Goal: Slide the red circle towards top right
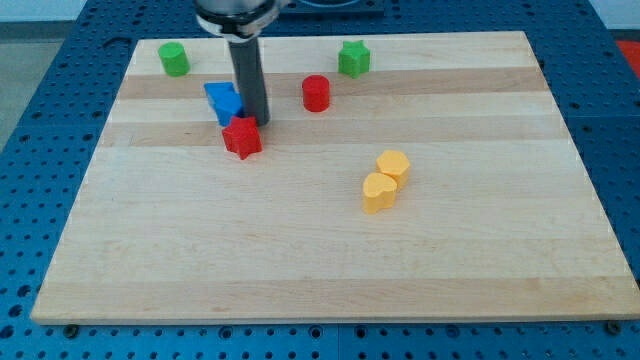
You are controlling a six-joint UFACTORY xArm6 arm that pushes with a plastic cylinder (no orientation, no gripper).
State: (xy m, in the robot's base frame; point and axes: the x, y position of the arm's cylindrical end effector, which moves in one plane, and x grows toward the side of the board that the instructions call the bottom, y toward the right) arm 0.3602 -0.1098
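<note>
The red circle (316, 93) is a short red cylinder standing on the wooden board (330, 250), in the upper middle of the view. My tip (256, 122) is the lower end of the dark rod and rests on the board to the circle's left and slightly below it, apart from it. The tip is wedged between a blue block (224, 102) on its left and a red star-shaped block (242, 137) just below it, close to both.
A green cylinder (174, 59) stands near the top left corner. A green star-shaped block (353, 59) stands near the top edge, up and right of the red circle. Two yellow blocks (386, 180) sit touching each other right of centre.
</note>
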